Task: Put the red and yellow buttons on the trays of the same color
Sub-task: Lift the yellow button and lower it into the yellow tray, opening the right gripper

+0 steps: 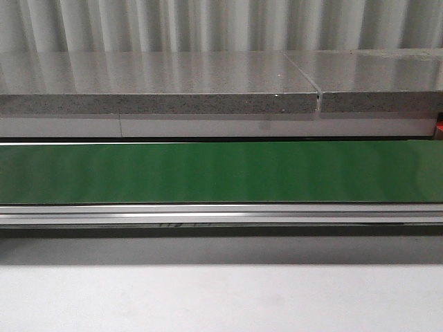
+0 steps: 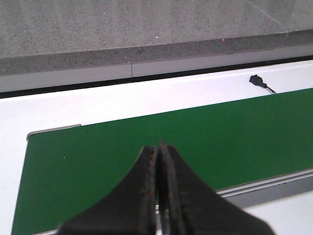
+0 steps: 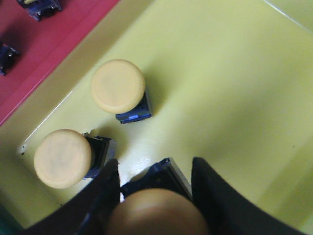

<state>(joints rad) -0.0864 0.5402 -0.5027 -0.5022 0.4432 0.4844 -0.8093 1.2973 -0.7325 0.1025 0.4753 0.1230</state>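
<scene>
My right gripper point(image 3: 155, 164) hangs low over the yellow tray point(image 3: 220, 73). Its dark fingers point(image 3: 110, 191) stand on either side of a yellow button point(image 3: 156, 213), and thin slivers of tray show between them and the button's dark body, so it is open. Two more yellow buttons point(image 3: 117, 85) point(image 3: 62, 157) stand on the same tray. Next to it lies the red tray point(image 3: 63, 29) with dark button bases point(image 3: 36, 7) at the picture's edge; their caps are cut off. My left gripper point(image 2: 158, 147) is shut and empty above the green belt point(image 2: 98, 156). The front view shows neither grippers nor buttons.
The green conveyor belt point(image 1: 221, 173) runs across the front view between a metal rail point(image 1: 221, 214) and a grey stone ledge point(image 1: 208, 83). A small black connector with a wire point(image 2: 257, 80) lies on the white surface beyond the belt.
</scene>
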